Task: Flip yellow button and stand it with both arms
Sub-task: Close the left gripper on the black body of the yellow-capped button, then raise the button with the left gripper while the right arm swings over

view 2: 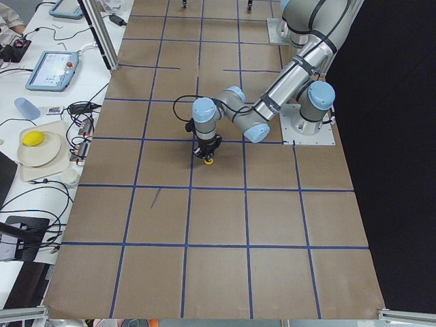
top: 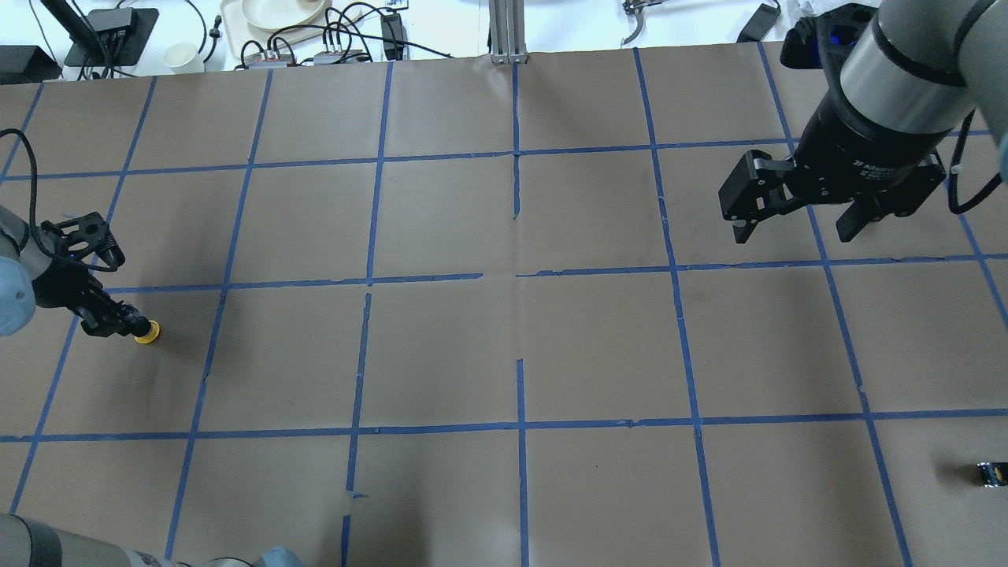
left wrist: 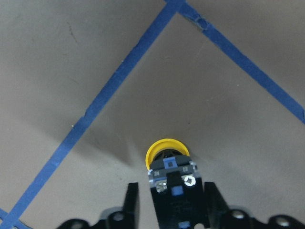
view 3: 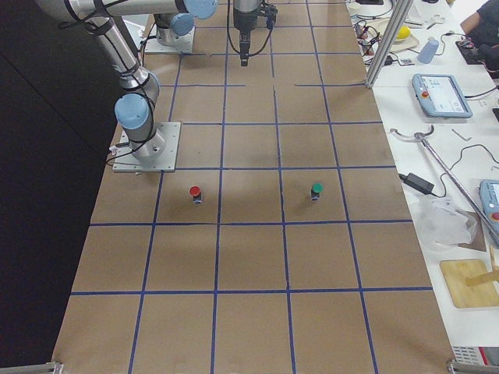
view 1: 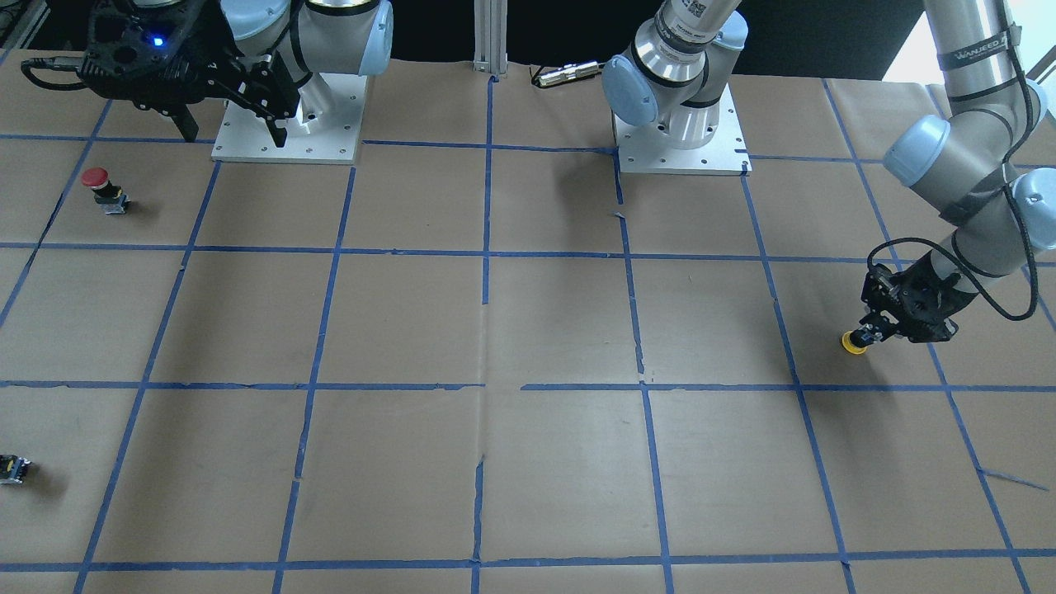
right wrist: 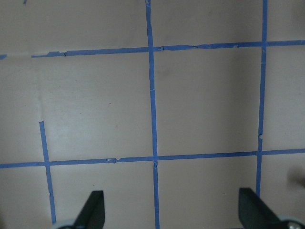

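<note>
The yellow button (left wrist: pixel 167 151) is sitting right at the tip of the left gripper (left wrist: pixel 171 188), between its two fingers (left wrist: pixel 132 198). Its yellow cap is pointing away from the gripper, down toward the table (top: pixel 441 354). Its black and grey body is pointing back up into the gripper. So the long axis of the button is running almost along the reach line of the gripper, not across it.

The fingers are standing one on each side of the body, drawn in to about its width, and I am reading this as still closing on the body, not yet a clamp. The cap is lying at the paper or just above it; I cannot tell which.

The right gripper (top: pixel 795 227) is hanging well apart from the button, on the far side of the table. Its fingers are spread wide and are holding nothing.

The coming move is turning on this. Only the left arm is near the button, and the free end of the button, the cap, is facing downward, away from both grippers. In my judgement the left arm is needing to lift and tilt the button until the cap is pointing sideways. The right gripper is having nearly the whole table to cross before it can take that end.
</note>
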You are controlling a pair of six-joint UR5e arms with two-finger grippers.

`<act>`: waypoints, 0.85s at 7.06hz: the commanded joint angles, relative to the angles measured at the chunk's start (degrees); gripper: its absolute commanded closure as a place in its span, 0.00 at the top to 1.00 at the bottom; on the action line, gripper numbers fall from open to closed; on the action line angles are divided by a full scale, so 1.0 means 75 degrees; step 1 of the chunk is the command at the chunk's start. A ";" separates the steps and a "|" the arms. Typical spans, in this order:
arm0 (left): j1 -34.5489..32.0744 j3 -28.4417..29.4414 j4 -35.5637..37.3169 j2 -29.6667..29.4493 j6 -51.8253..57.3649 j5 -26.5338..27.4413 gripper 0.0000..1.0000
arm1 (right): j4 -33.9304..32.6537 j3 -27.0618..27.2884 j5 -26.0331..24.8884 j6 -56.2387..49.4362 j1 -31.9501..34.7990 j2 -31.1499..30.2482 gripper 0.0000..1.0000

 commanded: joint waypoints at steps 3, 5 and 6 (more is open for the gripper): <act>-0.0613 0.0725 -0.2087 0.0919 -0.1076 -0.1097 0.02 | 0.0002 -0.0035 0.0015 -0.0417 -0.0023 0.0013 1.00; -0.1431 0.1032 -0.3756 0.1167 -0.2402 -0.2733 0.02 | 0.0118 0.0000 0.0002 -0.0385 -0.0093 0.0036 1.00; -0.1819 0.1033 -0.4366 0.1459 -0.3047 -0.3914 0.02 | 0.0316 -0.0035 0.0386 -0.0420 -0.0128 0.0036 1.00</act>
